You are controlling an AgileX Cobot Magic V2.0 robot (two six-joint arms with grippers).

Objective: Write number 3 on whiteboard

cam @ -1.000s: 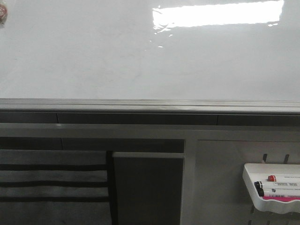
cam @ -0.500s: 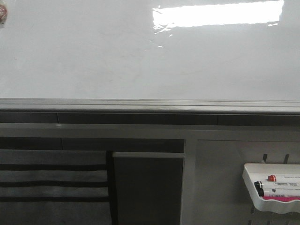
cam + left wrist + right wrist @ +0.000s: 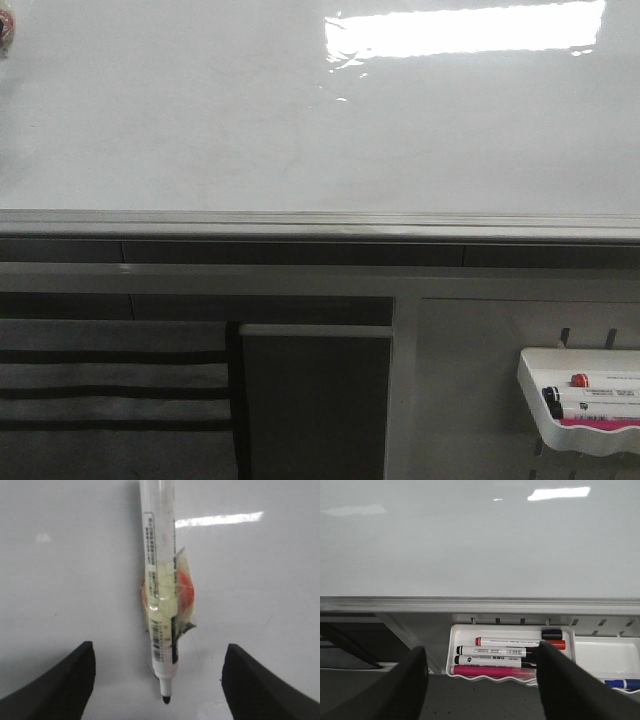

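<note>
The whiteboard (image 3: 250, 130) fills the upper front view, glossy white with a bright glare near the top right; no number 3 or other stroke shows on it. Neither gripper is in the front view. In the left wrist view my left gripper (image 3: 158, 652) is open, its dark fingers (image 3: 65, 680) wide apart on either side of a white marker (image 3: 159, 555). The marker lies against the whiteboard (image 3: 60, 580), wrapped in clear tape with an orange patch, its black tip (image 3: 165, 699) bare and touching neither finger. My right gripper (image 3: 482, 652) is open and empty, below the whiteboard (image 3: 470, 545).
A grey rail (image 3: 300, 225) runs along the board's lower edge. A small white tray (image 3: 530, 365) hangs at the lower right with red-capped, black-capped and pink markers; it also shows in the right wrist view (image 3: 454, 645). A second tray (image 3: 600, 652) beside it holds a blue marker.
</note>
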